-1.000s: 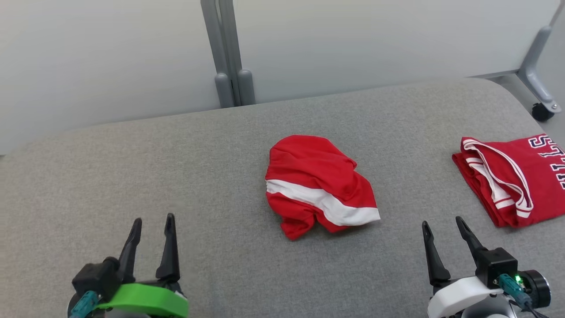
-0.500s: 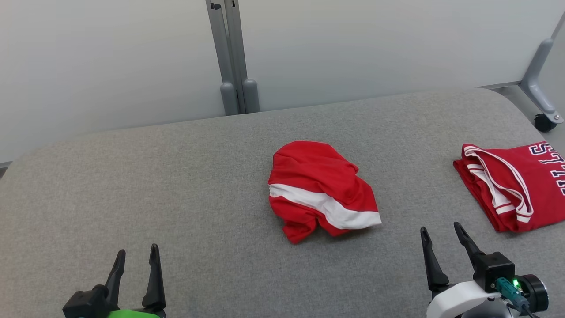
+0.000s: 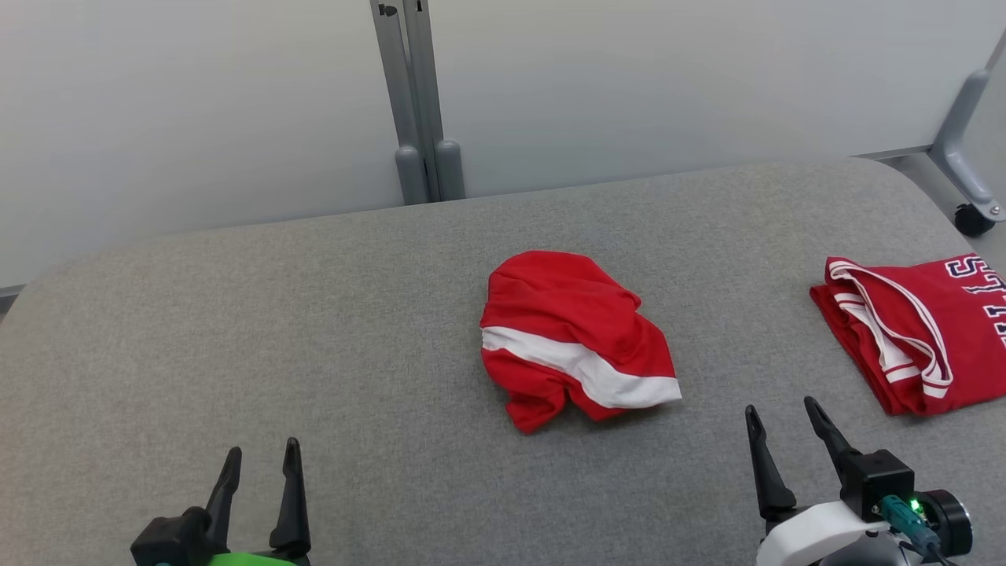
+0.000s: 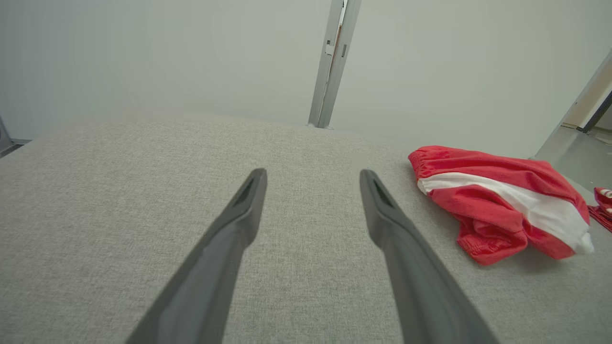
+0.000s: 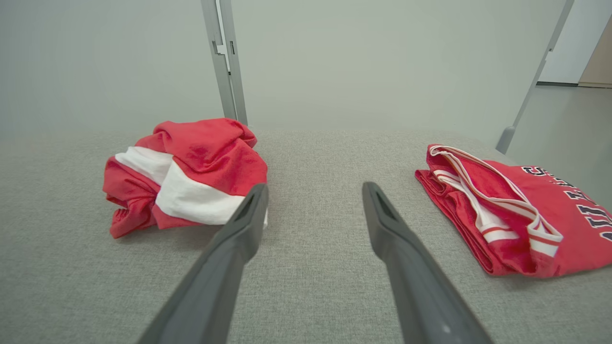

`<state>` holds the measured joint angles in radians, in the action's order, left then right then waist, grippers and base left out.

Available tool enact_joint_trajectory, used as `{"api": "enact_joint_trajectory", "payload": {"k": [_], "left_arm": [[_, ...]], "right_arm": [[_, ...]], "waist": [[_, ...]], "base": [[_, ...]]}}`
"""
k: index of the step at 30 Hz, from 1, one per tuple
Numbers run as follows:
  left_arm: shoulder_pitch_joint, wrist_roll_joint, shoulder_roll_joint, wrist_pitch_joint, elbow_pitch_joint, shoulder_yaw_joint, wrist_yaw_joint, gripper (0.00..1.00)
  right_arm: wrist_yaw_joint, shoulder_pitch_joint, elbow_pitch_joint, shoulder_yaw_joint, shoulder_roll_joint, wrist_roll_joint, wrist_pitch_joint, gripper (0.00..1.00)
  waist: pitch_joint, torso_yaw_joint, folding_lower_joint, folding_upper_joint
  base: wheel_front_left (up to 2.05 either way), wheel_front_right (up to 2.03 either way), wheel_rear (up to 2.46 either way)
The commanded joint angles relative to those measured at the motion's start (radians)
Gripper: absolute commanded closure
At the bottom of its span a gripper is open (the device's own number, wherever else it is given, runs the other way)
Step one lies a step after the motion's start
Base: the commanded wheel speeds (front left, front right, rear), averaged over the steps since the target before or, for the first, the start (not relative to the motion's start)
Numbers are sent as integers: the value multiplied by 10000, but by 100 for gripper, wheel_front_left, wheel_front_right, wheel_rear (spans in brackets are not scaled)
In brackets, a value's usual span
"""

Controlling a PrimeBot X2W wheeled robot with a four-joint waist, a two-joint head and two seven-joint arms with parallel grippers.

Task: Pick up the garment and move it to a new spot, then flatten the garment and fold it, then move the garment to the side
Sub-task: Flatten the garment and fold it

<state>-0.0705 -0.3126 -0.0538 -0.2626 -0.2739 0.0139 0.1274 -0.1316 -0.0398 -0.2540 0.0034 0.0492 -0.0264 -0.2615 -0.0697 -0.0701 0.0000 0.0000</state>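
Observation:
The garment is a crumpled red piece with a broad white stripe, lying in a heap at the middle of the grey padded table. My left gripper hovers open near the front left, well left of the heap, nothing between its fingers. In the left wrist view the garment lies to the right of the open left gripper. My right gripper stands open at the front right, a little right of the heap. Its wrist view has the garment just beyond the left finger of the right gripper.
A folded red jersey with white trim and dark lettering lies at the table's right edge; the right wrist view has this jersey too. Pale partition panels with a grey post stand behind the table. A caster foot sits at the far right.
The head camera has tilted slightly, shifting the whole picture down. My left gripper has drawn back toward the table's near edge. The garment and the right gripper have stayed put.

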Motion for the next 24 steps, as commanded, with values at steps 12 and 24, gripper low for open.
{"api": "enact_joint_trajectory", "payload": {"k": [12, 24], "left_arm": [[2825, -490, -633, 287, -2438, 1742, 40, 0], [5807, -993, -1242, 1785, -4996, 3205, 37, 0]], "right_arm": [[19, 366, 155, 476, 25, 149, -44, 0], [19, 793, 458, 400, 10, 252, -38, 0]], "waist": [[669, -1423, 0, 0], [2095, -3387, 0, 0]], "base": [[0, 0, 0], [0, 0, 0]]}}
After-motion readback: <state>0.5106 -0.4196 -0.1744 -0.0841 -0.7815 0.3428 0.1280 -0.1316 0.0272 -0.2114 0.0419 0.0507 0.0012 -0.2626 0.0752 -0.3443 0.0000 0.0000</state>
